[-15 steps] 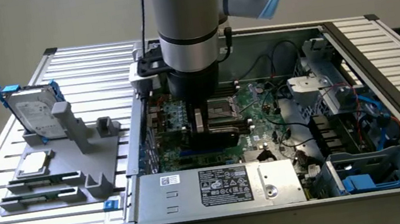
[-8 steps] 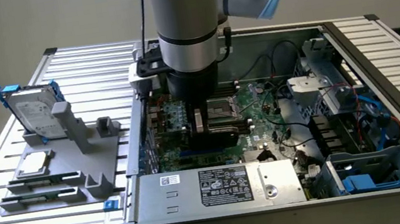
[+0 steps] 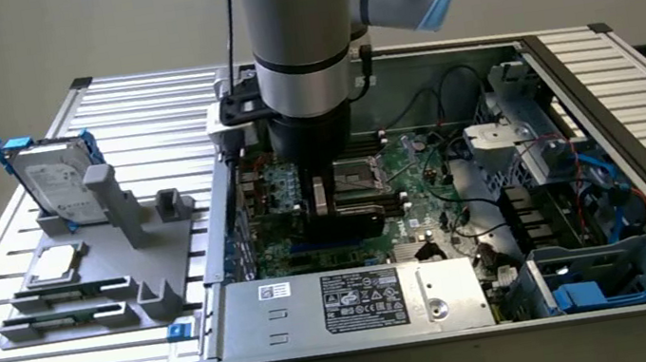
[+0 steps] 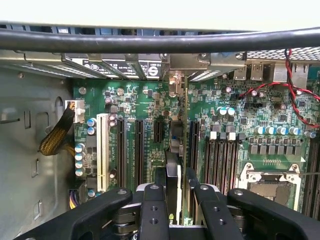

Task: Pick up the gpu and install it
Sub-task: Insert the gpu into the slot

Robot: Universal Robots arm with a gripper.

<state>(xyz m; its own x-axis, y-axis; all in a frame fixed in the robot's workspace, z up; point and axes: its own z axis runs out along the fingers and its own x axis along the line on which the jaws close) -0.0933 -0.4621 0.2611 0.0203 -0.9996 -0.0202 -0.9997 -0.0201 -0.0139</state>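
Observation:
The gpu stands on edge between my fingers, its black shroud and thin green board running away from the wrist to a silver end bracket at the case's rear wall. My gripper is shut on it. The card stands over the long black expansion slots of the motherboard; whether it is seated in a slot I cannot tell. In the exterior view the arm reaches straight down into the open computer case, with the gripper and the dark gpu low over the board.
A grey fixture on the exterior view's left holds a silver hard drive with blue frame and a square processor chip. The power supply fills the case front. The CPU socket, memory slots and red-black wires flank the card.

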